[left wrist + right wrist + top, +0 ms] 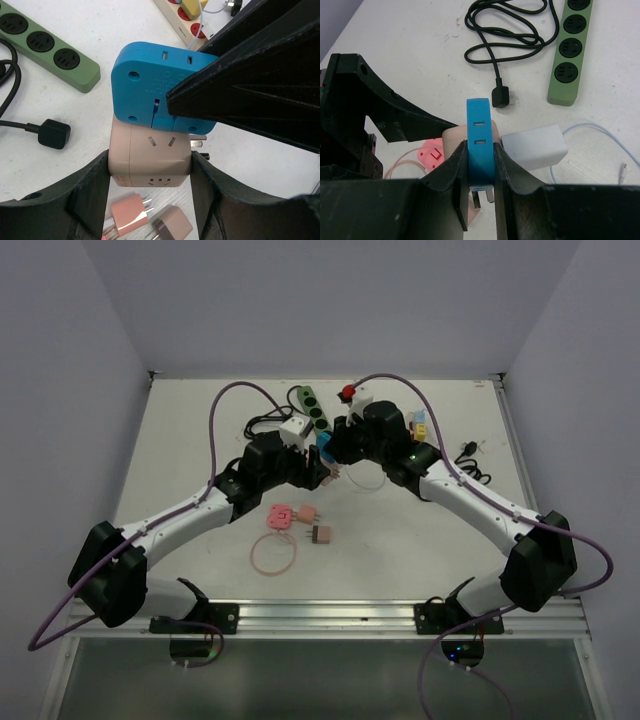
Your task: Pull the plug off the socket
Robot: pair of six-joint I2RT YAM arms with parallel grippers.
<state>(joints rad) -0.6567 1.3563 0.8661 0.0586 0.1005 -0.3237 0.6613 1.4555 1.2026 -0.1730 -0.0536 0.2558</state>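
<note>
Blue plug [480,130] clenched in right jaws; beige socket [150,155] gripped by left jaws.

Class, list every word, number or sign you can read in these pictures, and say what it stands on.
Blue plug: lines of moulded print on its face, too small to read.
Beige socket block: nothing readable.
Pink disc: one raised mark, unclear.

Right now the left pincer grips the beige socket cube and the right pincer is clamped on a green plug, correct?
No: the plug in the right pincer is blue, not green; the right wrist view shows it. The left pincer does grip the beige socket cube.
</note>
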